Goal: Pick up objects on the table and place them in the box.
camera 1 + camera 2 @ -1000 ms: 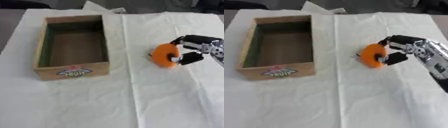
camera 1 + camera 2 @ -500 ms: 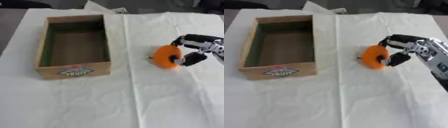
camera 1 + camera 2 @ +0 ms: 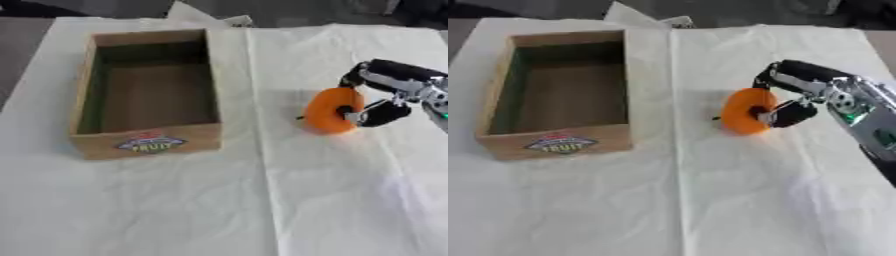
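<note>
Right side of the table: your right hand [image 3: 794, 102] has its fingers curled over the orange object [image 3: 744, 111], thumb pinching it from below.
Orange object: round and orange, clamped in that hand, over the white cloth [image 3: 219, 200] near the table's right edge; I cannot tell whether it has cleared the cloth or rests on it.
Change: over the last second the hand and its load have barely shifted, a slight drift at most, and the pinch has tightened.
Meaning: I'd judge the grasp settled and the carry not really under way yet.
Box [image 3: 144, 142]: wooden, open-topped, a fruit label on its near wall, standing toward the table's left edge, well apart from the object; nothing shows inside it.
Left hand: not visible in either view.
Next: you'll want to lift and swing leftward over the box's right wall before letting go.
Risk: the object is round, so it may roll once dropped.
</note>
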Tool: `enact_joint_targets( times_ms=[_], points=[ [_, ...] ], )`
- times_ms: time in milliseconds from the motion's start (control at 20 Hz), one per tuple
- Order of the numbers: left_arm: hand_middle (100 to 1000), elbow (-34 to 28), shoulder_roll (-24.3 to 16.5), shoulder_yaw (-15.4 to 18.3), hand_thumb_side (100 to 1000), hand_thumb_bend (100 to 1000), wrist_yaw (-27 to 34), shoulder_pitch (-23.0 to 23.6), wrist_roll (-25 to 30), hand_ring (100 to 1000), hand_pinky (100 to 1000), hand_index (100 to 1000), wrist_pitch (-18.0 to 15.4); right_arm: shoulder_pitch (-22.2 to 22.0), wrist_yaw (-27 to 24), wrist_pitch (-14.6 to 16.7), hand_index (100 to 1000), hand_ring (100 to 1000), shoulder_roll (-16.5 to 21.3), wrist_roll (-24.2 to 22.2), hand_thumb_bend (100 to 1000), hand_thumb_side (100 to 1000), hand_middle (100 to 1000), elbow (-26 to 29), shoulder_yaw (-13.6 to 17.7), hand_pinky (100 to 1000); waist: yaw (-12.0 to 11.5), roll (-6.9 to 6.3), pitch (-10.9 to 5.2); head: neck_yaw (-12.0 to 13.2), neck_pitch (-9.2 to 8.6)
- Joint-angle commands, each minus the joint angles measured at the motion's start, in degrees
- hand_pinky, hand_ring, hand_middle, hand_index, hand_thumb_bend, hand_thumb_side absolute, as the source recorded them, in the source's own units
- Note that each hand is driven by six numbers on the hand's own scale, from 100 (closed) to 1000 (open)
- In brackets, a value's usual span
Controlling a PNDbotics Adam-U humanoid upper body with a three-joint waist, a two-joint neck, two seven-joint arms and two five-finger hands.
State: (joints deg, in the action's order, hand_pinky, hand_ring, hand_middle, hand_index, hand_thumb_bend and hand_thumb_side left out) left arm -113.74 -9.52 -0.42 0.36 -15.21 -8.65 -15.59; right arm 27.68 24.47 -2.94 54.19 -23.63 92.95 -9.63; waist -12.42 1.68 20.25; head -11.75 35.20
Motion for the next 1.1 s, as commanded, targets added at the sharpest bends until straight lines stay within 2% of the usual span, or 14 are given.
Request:
enact_joint_targets(
  times_ms=[50,500,550,600,800,850,900,1100],
  points=[
    [617,-0.85,-0.24,0.41,938,100,-0.18,-0.45,0.22,583,376,667,0.06,0.45,-0.74,-1.01,510,655,1.77,1.89,100,199,351,2.71,0.42,770,0.13,-0.06,-1.48,-0.04,0.13],
    [617,-0.85,-0.30,0.49,934,100,0.07,-0.38,0.31,584,378,668,0.10,1.07,-1.36,-2.78,472,623,2.30,4.77,100,215,325,7.25,0.48,755,0.26,-0.02,-2.07,-0.27,0.41],
    [617,-0.85,-0.32,0.51,934,100,0.10,-0.37,0.30,584,378,668,0.12,0.86,-1.45,-2.81,472,623,2.44,5.05,100,325,328,7.72,0.57,755,0.27,-0.02,-2.12,-0.28,0.39],
    [617,-0.85,-0.34,0.52,933,100,0.13,-0.36,0.30,583,378,668,0.14,0.79,-1.59,-2.81,473,623,2.59,5.26,100,217,328,8.18,0.66,755,0.26,0.00,-2.20,-0.29,0.39],
    [616,-0.85,-0.42,0.47,931,100,0.32,-0.34,0.35,583,378,669,0.24,2.11,-1.89,-2.88,487,626,3.08,5.62,100,218,338,9.25,0.73,757,0.29,0.14,-2.52,-0.46,0.33],
    [616,-0.85,-0.47,0.44,931,100,0.38,-0.37,0.38,583,378,669,0.24,2.90,-1.85,-2.77,495,628,3.22,5.68,100,439,346,9.39,0.65,759,0.27,0.18,-2.60,-0.60,0.24],
    [616,-0.85,-0.53,0.42,931,100,0.43,-0.38,0.41,583,378,669,0.25,3.84,-1.79,-2.61,503,630,3.32,5.73,100,219,351,9.46,0.53,760,0.24,0.25,-2.68,-0.76,0.16],
    [615,-0.85,-0.78,0.33,928,100,0.57,-0.41,0.55,584,378,670,0.31,8.75,-1.07,-1.67,533,637,3.28,6.11,100,223,375,8.96,-0.18,765,0.09,0.62,-2.99,-1.37,0.08]
  ],
)
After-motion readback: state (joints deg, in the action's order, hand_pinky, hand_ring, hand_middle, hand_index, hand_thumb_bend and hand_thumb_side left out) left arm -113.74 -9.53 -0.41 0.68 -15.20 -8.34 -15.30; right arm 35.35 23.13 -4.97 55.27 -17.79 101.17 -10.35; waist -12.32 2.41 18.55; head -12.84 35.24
